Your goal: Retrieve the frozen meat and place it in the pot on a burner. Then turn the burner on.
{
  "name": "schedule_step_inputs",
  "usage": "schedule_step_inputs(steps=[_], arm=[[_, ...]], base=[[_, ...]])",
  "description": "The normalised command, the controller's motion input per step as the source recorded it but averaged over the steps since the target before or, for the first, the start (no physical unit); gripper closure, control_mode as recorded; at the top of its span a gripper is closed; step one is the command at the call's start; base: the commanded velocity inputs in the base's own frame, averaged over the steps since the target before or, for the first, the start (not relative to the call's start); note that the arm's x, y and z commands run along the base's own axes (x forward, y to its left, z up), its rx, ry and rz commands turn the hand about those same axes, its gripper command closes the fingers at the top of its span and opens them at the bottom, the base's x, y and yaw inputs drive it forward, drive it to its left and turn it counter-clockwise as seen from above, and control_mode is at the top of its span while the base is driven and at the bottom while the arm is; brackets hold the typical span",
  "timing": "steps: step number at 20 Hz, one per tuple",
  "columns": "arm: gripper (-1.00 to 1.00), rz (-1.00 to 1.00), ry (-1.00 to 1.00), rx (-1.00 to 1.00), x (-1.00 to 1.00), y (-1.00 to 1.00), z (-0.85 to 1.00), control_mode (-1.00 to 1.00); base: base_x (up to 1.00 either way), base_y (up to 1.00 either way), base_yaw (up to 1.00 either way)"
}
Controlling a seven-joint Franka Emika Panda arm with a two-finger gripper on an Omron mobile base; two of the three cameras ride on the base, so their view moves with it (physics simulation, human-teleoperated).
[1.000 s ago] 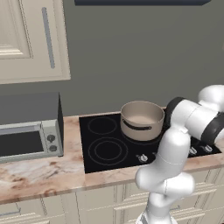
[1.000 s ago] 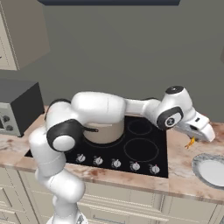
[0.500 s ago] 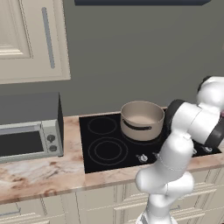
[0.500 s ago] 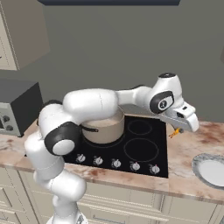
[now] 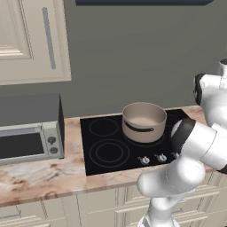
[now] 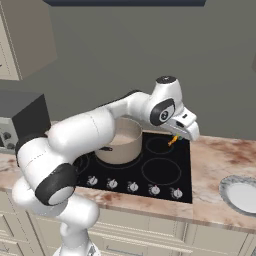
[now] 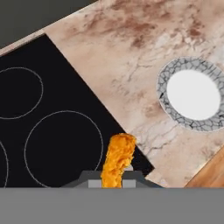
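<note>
1. No text, label, brand, number or sign can be read in any of the views.
2. The knobs (image 6: pixel 132 186) along the front of the cooktop (image 6: pixel 165 187) are too small to show any marking.
3. The dials of the toaster oven (image 5: pixel 52 145) carry no readable figures.
4. The rings drawn on the black glass are only plain circles, not signs.
5. The plate (image 7: pixel 193 94) has a cracked grey pattern on its rim, and no letters.

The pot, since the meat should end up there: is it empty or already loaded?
Empty: the pot shows only pale interior; the gripper holds the orange meat.
</note>
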Motion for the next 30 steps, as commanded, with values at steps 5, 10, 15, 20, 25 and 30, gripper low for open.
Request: schedule_step_inputs(steps=[5,10,15,20,25,30], arm=[[1.0,0.32,-0.02,0.16,0.29,0.68,0.36,-1.0],[1.0,0.25,0.01,0.05,0.23,0.8,0.46,-1.0],[1.0,0.02,0.05,0.0,0.04,0.75,0.08,-1.0],[1.0,0.08,0.03,0.0,0.12,0.55,-0.01,-1.0],[1.0,0.08,0.07,0.0,0.28,0.44,-0.26,-1.0],[1.0,0.05,0.24,0.0,0.37,0.27,-0.42,-1.0]], base=[[0.0,0.0,0.0],[0.0,0.0,0.0],[0.0,0.0,0.0],[0.0,0.0,0.0],[0.0,0.0,0.0],[0.0,0.0,0.0]])
